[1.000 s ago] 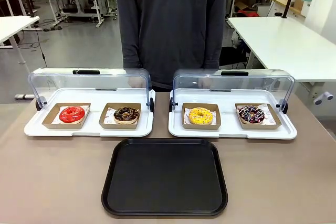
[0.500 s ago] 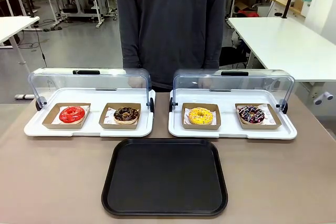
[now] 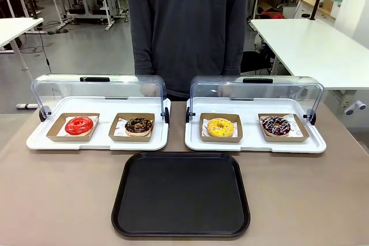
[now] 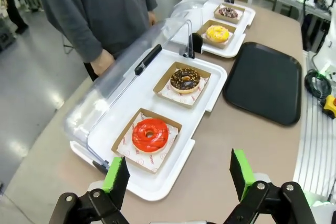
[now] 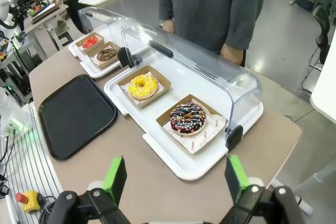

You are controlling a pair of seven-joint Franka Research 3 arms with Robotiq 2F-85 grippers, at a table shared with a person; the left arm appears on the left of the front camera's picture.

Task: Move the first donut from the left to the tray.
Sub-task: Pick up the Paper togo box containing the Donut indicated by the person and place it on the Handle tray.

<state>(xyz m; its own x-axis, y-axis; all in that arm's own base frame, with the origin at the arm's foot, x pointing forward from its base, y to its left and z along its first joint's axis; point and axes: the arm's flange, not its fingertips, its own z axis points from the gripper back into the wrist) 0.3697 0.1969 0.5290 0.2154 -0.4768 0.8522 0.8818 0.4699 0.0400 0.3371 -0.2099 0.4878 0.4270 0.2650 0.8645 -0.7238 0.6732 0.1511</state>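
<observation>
The red-glazed donut (image 3: pixel 79 125) (image 4: pixel 150 135) (image 5: pixel 90 41) sits in its brown cardboard holder at the left end of the left white platter (image 3: pixel 98 142). The black tray (image 3: pixel 181 194) (image 4: pixel 265 81) (image 5: pixel 76 114) lies flat at the table's near middle, with nothing on it. My left gripper (image 4: pixel 177 176) hangs open above the table edge, short of the red donut. My right gripper (image 5: pixel 174 178) is open too, high over the table's right end near the sprinkled dark donut (image 5: pixel 187 117).
A chocolate donut (image 3: pixel 139 125), a yellow donut (image 3: pixel 221 127) and a sprinkled dark donut (image 3: pixel 276 125) lie in holders on the two white platters. Both clear domed lids (image 3: pixel 98 92) stand raised at the back. A person (image 3: pixel 187 21) stands at the far side, hands behind the lids.
</observation>
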